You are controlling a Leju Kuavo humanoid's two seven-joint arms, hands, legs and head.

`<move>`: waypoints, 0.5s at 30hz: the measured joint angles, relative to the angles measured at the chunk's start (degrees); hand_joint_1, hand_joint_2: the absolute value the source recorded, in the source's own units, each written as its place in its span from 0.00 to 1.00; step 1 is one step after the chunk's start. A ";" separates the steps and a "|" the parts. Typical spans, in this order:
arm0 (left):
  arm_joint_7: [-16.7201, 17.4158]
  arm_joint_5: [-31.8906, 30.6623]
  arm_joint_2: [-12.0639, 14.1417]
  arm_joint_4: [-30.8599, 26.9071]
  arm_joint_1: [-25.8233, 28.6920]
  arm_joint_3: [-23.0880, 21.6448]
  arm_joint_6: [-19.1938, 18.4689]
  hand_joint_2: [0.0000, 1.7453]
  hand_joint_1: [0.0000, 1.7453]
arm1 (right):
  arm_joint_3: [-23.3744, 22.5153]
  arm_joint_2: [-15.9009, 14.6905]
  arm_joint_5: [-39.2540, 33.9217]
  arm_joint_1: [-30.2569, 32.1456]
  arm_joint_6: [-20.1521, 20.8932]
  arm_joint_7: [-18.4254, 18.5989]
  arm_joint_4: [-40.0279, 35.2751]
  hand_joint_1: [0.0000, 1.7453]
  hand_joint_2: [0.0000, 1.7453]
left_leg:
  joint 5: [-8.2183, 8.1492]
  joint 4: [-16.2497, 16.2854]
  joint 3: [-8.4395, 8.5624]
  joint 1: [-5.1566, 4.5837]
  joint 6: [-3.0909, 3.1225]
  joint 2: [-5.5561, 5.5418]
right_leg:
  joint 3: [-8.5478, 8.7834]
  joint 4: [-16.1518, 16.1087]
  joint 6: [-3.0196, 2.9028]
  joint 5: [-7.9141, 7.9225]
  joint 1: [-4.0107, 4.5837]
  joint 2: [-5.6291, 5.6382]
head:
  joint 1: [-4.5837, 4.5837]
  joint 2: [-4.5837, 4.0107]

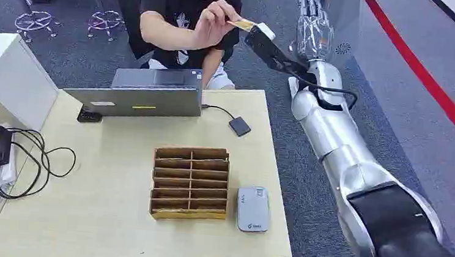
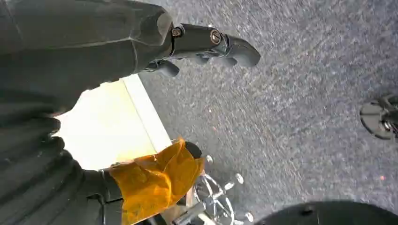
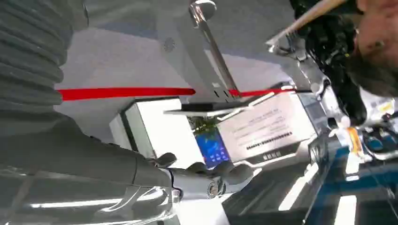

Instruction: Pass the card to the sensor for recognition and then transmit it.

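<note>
Light wood table [image 1: 114, 218] on grey carpet: tangled cables [image 1: 20, 161] far left, then a laptop [image 1: 138, 97], a cardboard slot organizer [image 1: 190, 182], and the grey sensor [image 1: 252, 208] just beside it. Behind the table a person's hand [image 1: 212, 23] pinches the card [image 1: 243, 25]. The right hand [image 1: 312, 28] is raised beside it, fingers apart and empty; the left hand [image 2: 206, 42] also holds nothing, fingers loosely curled over the carpet.

The right hand [image 3: 206, 180] reaches out with its fingers [image 3: 234, 172] loosely curled and nothing between them. A thin tan edge, probably the card [image 3: 312, 13], slants across the far corner beside a person's head [image 3: 375, 44]. Behind the hand stand a white cabinet [image 3: 155, 129], a small blue screen [image 3: 213, 149] and a white sign with printed lines [image 3: 267, 129]. A red stripe [image 3: 122, 93] runs along the floor.
</note>
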 joint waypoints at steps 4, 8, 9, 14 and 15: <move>-0.02 0.00 0.02 0.00 0.01 -0.39 0.13 1.00 0.00 | 0.02 0.76 -0.33 -0.70 -0.50 -1.57 2.64 0.94 1.00 | -0.02 0.00 -0.08 0.00 0.00 0.01 | -0.11 -0.01 0.00 0.00 0.00 0.00 | -0.02 0.00; -0.02 0.00 0.02 0.00 0.03 -0.46 0.15 1.00 0.00 | 0.02 1.03 -1.07 -0.69 -1.42 -2.99 3.76 0.98 1.00 | -0.02 0.00 -0.10 0.00 0.00 0.02 | -0.13 -0.01 0.00 0.00 0.00 0.01 | 0.00 0.00; -0.02 0.00 0.02 0.00 0.04 -0.46 0.17 1.00 0.00 | 0.00 1.03 -1.24 -0.69 -1.70 -3.47 3.99 0.98 1.00 | -0.02 0.00 -0.09 0.00 0.00 0.03 | -0.13 -0.01 0.00 0.00 0.00 0.01 | -0.02 0.00; -0.02 0.00 0.02 0.00 0.06 -0.46 0.22 1.00 0.00 | -0.04 1.18 -1.73 -0.69 -2.40 -4.98 4.50 1.00 1.00 | -0.02 0.00 -0.09 0.00 0.00 0.03 | -0.14 -0.01 -0.01 0.01 0.00 0.02 | -0.04 0.00; -0.02 0.00 0.02 0.00 0.06 -0.46 0.24 1.00 0.00 | -0.07 1.22 -1.73 -0.70 -2.49 -5.24 4.50 1.00 1.00 | -0.02 0.00 -0.09 0.00 0.00 0.03 | -0.14 -0.01 -0.01 0.01 0.00 0.02 | 0.00 0.00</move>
